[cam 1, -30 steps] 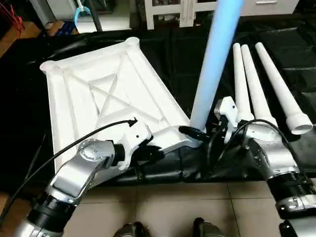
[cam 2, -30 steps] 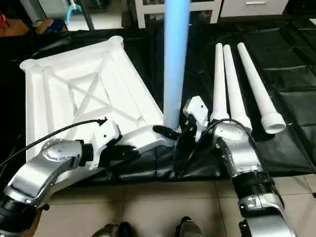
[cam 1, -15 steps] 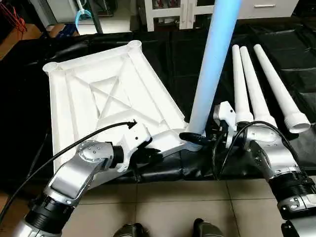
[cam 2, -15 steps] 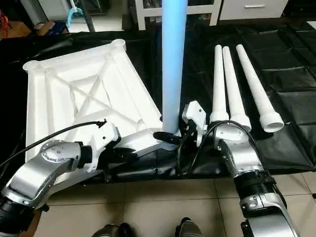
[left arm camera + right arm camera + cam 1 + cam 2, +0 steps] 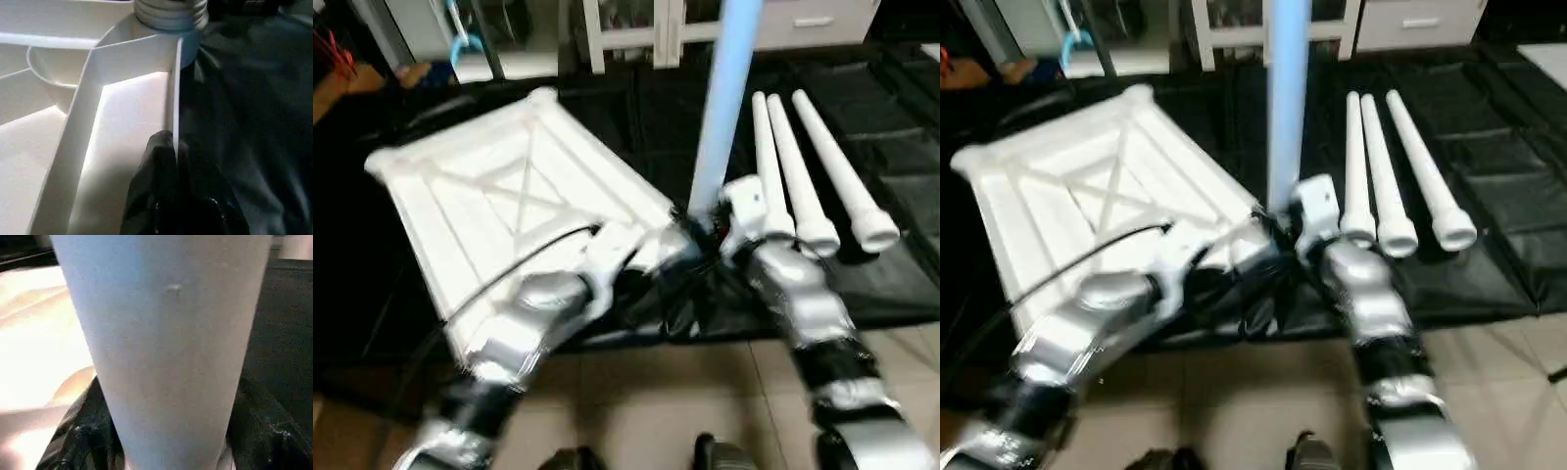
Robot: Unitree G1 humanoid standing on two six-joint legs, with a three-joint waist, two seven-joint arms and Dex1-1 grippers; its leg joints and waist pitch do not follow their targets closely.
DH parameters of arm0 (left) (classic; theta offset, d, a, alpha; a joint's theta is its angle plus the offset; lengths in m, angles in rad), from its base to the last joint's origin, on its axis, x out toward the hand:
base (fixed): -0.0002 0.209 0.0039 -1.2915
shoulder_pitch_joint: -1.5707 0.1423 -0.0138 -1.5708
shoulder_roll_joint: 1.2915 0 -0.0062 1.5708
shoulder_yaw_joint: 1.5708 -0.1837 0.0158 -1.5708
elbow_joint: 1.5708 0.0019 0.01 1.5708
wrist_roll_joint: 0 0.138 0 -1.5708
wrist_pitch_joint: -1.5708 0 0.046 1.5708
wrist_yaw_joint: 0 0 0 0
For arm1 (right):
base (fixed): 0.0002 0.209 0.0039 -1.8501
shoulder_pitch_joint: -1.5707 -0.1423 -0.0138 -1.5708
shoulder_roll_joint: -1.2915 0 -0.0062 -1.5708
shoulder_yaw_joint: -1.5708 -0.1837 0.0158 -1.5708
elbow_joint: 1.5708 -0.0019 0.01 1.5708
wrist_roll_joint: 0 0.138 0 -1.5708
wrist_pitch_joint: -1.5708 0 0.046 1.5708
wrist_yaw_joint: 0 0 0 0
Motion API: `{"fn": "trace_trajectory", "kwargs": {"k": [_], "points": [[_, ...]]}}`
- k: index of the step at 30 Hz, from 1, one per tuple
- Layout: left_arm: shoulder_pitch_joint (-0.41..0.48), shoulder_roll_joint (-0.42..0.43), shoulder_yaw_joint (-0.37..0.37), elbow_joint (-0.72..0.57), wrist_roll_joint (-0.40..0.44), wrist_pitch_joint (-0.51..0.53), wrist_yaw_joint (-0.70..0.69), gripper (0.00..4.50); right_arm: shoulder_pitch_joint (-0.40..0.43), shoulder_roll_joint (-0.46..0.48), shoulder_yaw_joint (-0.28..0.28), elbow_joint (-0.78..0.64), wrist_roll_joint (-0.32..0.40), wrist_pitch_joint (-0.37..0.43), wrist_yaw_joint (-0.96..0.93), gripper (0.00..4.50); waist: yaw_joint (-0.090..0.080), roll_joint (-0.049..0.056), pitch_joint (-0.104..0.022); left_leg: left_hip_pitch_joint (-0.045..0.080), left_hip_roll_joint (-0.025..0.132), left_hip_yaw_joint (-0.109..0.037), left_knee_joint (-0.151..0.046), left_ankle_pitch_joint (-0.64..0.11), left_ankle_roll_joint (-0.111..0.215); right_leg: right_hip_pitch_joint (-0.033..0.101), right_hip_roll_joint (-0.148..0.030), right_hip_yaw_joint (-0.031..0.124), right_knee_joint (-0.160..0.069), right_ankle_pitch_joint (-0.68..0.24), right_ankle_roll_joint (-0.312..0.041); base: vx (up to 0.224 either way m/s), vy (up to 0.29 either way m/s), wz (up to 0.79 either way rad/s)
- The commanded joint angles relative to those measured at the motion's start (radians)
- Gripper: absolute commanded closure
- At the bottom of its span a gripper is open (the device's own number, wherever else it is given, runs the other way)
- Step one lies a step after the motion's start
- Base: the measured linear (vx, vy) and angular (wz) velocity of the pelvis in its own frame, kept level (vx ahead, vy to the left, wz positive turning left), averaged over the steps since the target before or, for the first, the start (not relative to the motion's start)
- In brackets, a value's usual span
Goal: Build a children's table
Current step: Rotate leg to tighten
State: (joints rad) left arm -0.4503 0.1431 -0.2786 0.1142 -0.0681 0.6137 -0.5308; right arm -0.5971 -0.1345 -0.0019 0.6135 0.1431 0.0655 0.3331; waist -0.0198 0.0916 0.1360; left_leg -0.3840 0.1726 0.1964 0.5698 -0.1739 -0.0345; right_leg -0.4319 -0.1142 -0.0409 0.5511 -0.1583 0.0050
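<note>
The tabletop (image 5: pixel 509 196) is white, its ribs forming an X. The upright leg (image 5: pixel 720 108) looks pale blue; three lying legs (image 5: pixel 803 176) are white. The sheet (image 5: pixel 901 127) beneath is black, the floor (image 5: pixel 646 401) beige tile. The forearms (image 5: pixel 533 313) are silver.

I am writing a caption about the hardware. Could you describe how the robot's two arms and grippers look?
Both forearms are rounded silver metal shells, with darker black banded sections nearer the body. The left arm has a thin black cable looping over it. The right arm carries a white block-shaped housing at its wrist. The left gripper has glossy black fingers.
</note>
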Motion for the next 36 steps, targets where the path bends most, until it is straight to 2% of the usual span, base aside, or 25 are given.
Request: {"fn": "trace_trajectory", "kwargs": {"k": [1,2,5,7,9,10,11,12,14,15,16,18,19,20,21,22,23,24,25,27,29,30,33,34,36], "points": [[-0.035,-0.082,0.084,0.047,-0.046,-0.048,0.124,4.5,0.062,0.061,-0.006,0.107,-0.044,0.018,-0.181,2.14,-0.007,-0.022,-0.041,0.032,0.024,-0.029,-0.081,-0.501,-0.001,0.018,-0.015,-0.003,-0.098,-0.677,-0.068,-0.06,0.026,-0.05],[-0.053,-0.088,0.082,0.069,-0.028,-0.064,0.145,4.5,0.062,0.091,0.011,0.104,-0.059,-0.013,-0.196,2.14,-0.004,-0.019,-0.043,0.043,0.023,-0.027,-0.08,-0.517,0.002,0.011,-0.012,-0.008,-0.111,-0.689,-0.057,-0.055,0.017,0.02],[-0.071,-0.08,0.069,0.094,0.004,-0.079,0.154,4.5,0.06,0.132,0.032,0.089,-0.061,-0.044,-0.172,2.14,-0.009,-0.013,-0.038,0.04,0.027,-0.034,-0.098,-0.562,0.013,0.026,-0.009,-0.024,-0.119,-0.647,-0.039,-0.035,0.013,0.01],[-0.071,-0.072,0.064,0.094,0.012,-0.075,0.146,4.5,0.056,0.143,0.035,0.079,-0.056,-0.061,-0.146,2.14,-0.012,-0.002,-0.036,0.04,0.032,-0.039,-0.107,-0.596,0.01,0.033,-0.011,-0.03,-0.12,-0.611,-0.043,0.0,0.0,0.0],[-0.059,-0.05,0.056,0.084,0.022,-0.066,0.12,4.5,0.054,0.142,0.036,0.052,-0.023,-0.109,-0.049,2.14,-0.016,-0.005,-0.032,0.035,0.034,-0.042,-0.114,-0.636,0.007,0.041,-0.015,-0.043,-0.119,-0.591,-0.042,0.0,0.0,0.0],[-0.059,-0.05,0.056,0.084,0.022,-0.066,0.12,4.5,0.054,0.142,0.036,0.052,-0.023,-0.109,-0.049,2.14,-0.017,-0.005,-0.031,0.036,0.033,-0.042,-0.114,-0.642,0.007,0.04,-0.019,-0.043,-0.12,-0.598,-0.04,0.0,0.0,0.0],[-0.056,-0.048,0.057,0.084,0.025,-0.066,0.117,4.5,0.056,0.14,0.037,0.044,-0.014,-0.123,-0.027,2.14,-0.017,-0.005,-0.031,0.038,0.033,-0.041,-0.113,-0.64,0.006,0.037,-0.021,-0.043,-0.121,-0.601,-0.043,0.0,0.0,0.0],[-0.049,-0.036,0.05,0.081,0.027,-0.066,0.1,4.5,0.061,0.129,0.042,0.027,-0.008,-0.146,0.003,1.58,-0.015,-0.005,-0.03,0.038,0.031,-0.04,-0.11,-0.627,0.007,0.034,-0.025,-0.04,-0.123,-0.612,-0.047,0.0,0.0,0.0],[-0.03,-0.008,0.035,0.068,0.022,-0.063,0.053,4.5,0.069,0.104,0.043,-0.009,0.016,-0.158,0.073,1.42,-0.012,-0.01,-0.032,0.039,0.03,-0.037,-0.107,-0.603,0.016,0.033,-0.027,-0.034,-0.124,-0.611,-0.051,0.0,0.0,0.0],[-0.009,0.027,0.015,0.051,0.015,-0.068,-0.002,4.5,0.067,0.078,0.033,-0.027,0.021,-0.156,0.099,1.36,-0.01,-0.008,-0.032,0.03,0.031,-0.038,-0.109,-0.582,0.023,0.037,-0.031,-0.03,-0.12,-0.606,-0.056,0.0,0.0,0.0],[-0.007,0.031,0.013,0.05,0.014,-0.069,-0.007,4.5,0.066,0.076,0.032,-0.028,0.022,-0.156,0.102,1.36,-0.015,-0.011,-0.03,0.016,0.031,-0.042,-0.112,-0.564,0.027,0.046,-0.032,-0.031,-0.111,-0.602,-0.061,0.0,0.0,0.0],[0.037,0.112,-0.013,0.005,-0.006,-0.082,-0.119,4.5,0.063,0.018,-0.003,-0.087,0.099,-0.092,0.226,1.19,-0.02,-0.012,-0.033,0.009,0.033,-0.046,-0.112,-0.544,0.031,0.053,-0.037,-0.027,-0.104,-0.592,-0.071,0.0,0.0,0.0],[0.047,0.134,-0.021,-0.008,-0.012,-0.085,-0.149,4.5,0.063,0.003,-0.009,-0.102,0.118,-0.077,0.263,1.1,-0.02,-0.011,-0.034,0.009,0.034,-0.046,-0.11,-0.532,0.032,0.052,-0.039,-0.025,-0.102,-0.58,-0.079,0.0,0.0,0.0],[0.047,0.134,-0.021,-0.008,-0.012,-0.085,-0.149,4.5,0.063,0.003,-0.009,-0.102,0.118,-0.077,0.263,1.01,-0.019,-0.011,-0.034,0.011,0.035,-0.041,-0.106,-0.509,0.037,0.045,-0.039,-0.019,-0.1,-0.557,-0.1,0.0,0.0,0.0],[0.075,0.193,-0.037,-0.043,-0.03,-0.084,-0.227,4.5,0.075,-0.061,0.013,-0.145,0.146,-0.038,0.395,0.94,-0.015,-0.011,-0.038,0.02,0.036,-0.034,-0.101,-0.48,0.041,0.039,-0.036,-0.014,-0.098,-0.512,-0.129,0.0,0.0,0.0],[0.079,0.202,-0.039,-0.048,-0.033,-0.083,-0.238,4.5,0.076,-0.07,0.016,-0.15,0.148,-0.032,0.412,0.86,-0.01,-0.011,-0.039,0.017,0.039,-0.031,-0.1,-0.444,0.05,0.041,-0.035,-0.009,-0.088,-0.452,-0.157,0.0,0.0,0.0],[0.093,0.232,-0.048,-0.068,-0.045,-0.088,-0.285,4.5,0.083,-0.104,0.032,-0.166,0.152,-0.017,0.473,0.77,-0.01,-0.011,-0.034,0.015,0.039,-0.028,-0.102,-0.44,0.054,0.039,-0.032,-0.008,-0.087,-0.444,-0.164,0.0,0.0,0.0],[0.11,0.271,-0.055,-0.094,-0.06,-0.09,-0.339,4.5,0.089,-0.149,0.051,-0.179,0.145,-0.013,0.536,0.77,-0.004,-0.013,-0.034,0.019,0.04,-0.024,-0.099,-0.441,0.054,0.037,-0.031,-0.005,-0.084,-0.447,-0.175,0.0,0.0,0.0],[0.117,0.289,-0.058,-0.107,-0.07,-0.088,-0.363,4.5,0.09,-0.169,0.056,-0.181,0.139,-0.014,0.562,0.58,-0.001,-0.014,-0.034,0.021,0.041,-0.023,-0.099,-0.444,0.052,0.035,-0.031,-0.003,-0.083,-0.453,-0.177,0.0,0.0,0.0],[0.134,0.334,-0.059,-0.137,-0.091,-0.073,-0.41,4.5,0.088,-0.224,0.067,-0.179,0.127,-0.014,0.638,0.58,0.005,-0.014,-0.04,0.022,0.041,-0.02,-0.094,-0.408,0.052,0.038,-0.031,0.002,-0.073,-0.431,-0.194,0.0,0.0,0.0],[0.138,0.348,-0.059,-0.143,-0.092,-0.071,-0.424,4.5,0.088,-0.246,0.073,-0.183,0.135,0.005,0.679,0.58,0.011,-0.014,-0.043,0.029,0.042,-0.013,-0.089,-0.378,0.058,0.033,-0.028,0.007,-0.068,-0.38,-0.216,0.0,0.0,0.0],[0.138,0.351,-0.059,-0.143,-0.091,-0.075,-0.428,4.5,0.086,-0.255,0.077,-0.181,0.136,0.012,0.697,0.58,0.013,-0.016,-0.044,0.03,0.042,-0.01,-0.086,-0.369,0.062,0.035,-0.026,0.008,-0.066,-0.368,-0.227,0.0,0.0,0.0],[0.138,0.358,-0.059,-0.144,-0.093,-0.073,-0.437,4.5,0.081,-0.283,0.085,-0.178,0.148,0.035,0.752,0.58,0.02,-0.016,-0.054,0.024,0.042,-0.008,-0.077,-0.275,0.09,0.044,-0.025,0.011,-0.051,-0.281,-0.252,0.017,-0.001,0.02],[0.137,0.362,-0.062,-0.146,-0.093,-0.072,-0.441,4.5,0.077,-0.294,0.09,-0.172,0.151,0.042,0.774,0.58,0.022,-0.02,-0.056,0.021,0.041,-0.007,-0.073,-0.252,0.104,0.046,-0.026,0.012,-0.048,-0.267,-0.258,0.051,-0.004,0.06],[0.136,0.366,-0.064,-0.15,-0.098,-0.069,-0.444,4.5,0.072,-0.307,0.096,-0.159,0.149,0.046,0.8,0.58,0.025,-0.02,-0.053,0.021,0.042,-0.006,-0.07,-0.263,0.108,0.041,-0.027,0.015,-0.047,-0.296,-0.257,0.025,-0.002,0.03]]}}
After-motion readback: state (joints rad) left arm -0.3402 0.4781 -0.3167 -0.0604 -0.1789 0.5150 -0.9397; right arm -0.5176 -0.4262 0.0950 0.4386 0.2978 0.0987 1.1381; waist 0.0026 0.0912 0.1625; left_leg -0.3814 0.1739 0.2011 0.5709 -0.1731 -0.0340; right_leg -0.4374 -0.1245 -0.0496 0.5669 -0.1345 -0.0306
